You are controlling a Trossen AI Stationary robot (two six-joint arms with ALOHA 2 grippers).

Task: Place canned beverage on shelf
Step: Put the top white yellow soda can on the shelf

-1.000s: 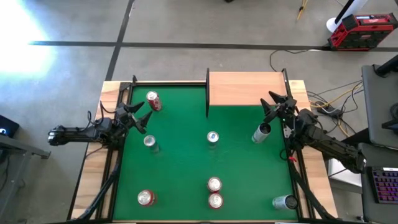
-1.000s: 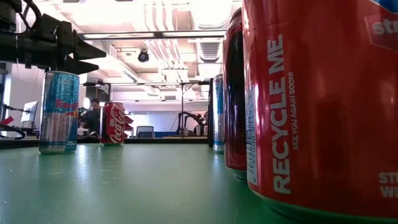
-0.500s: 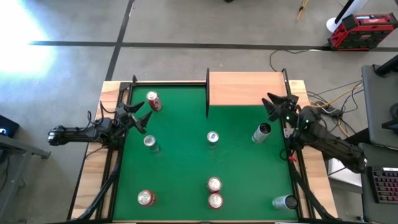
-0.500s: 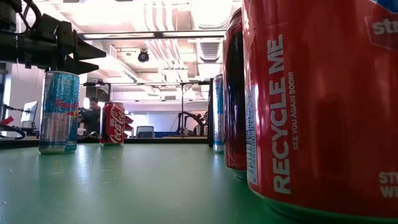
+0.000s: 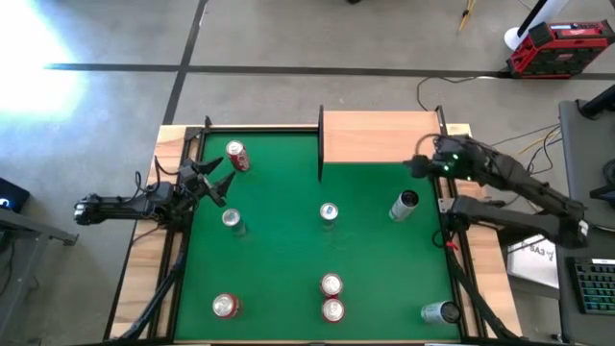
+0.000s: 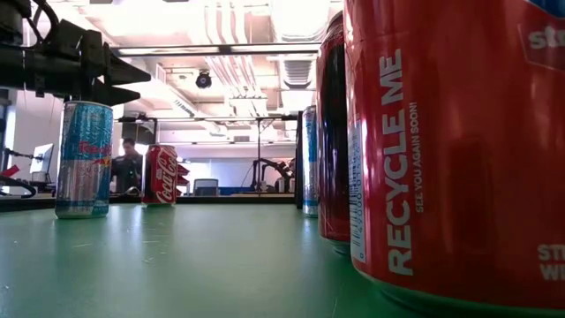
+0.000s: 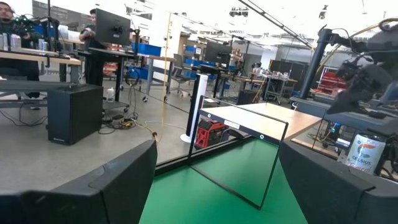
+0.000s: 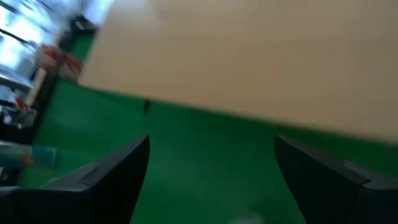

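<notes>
A: Left to right across the desk (image 5: 288,250). We note the left pincer (image 5: 213,179) at the left edge, fingers apart on nothing, just beside the slim blue-and-silver can (image 5: 231,220). A red can (image 5: 236,156) stands near the far left corner, another red can (image 5: 225,306) near the front left.

B: Centre next. We see one silver-topped can (image 5: 329,212) mid-desk and two cans (image 5: 332,297) close together at the front. None of these is on the shelf (image 5: 380,136).

A: Right side. The shelf sits at the far right corner and we see no can on it. The right pincer (image 5: 419,165) hovers at its front edge, fingers apart and empty; its wrist view looks past both dark fingers (image 8: 106,180) onto wood and green felt. The dark-topped can (image 5: 405,205) stands just in front, apart from the pincer. A last can (image 5: 440,311) stands upright at the front right corner.

B: Our judgement: the step is the approach to that nearest can. We would bring the pincer lower, straddle the can at mid-height with fingers level, and close only once both fingers flank it.

A: Risk we flag: a glancing finger could tip it. Lift clear of the black posts (image 5: 320,144) before moving over the board.
</notes>
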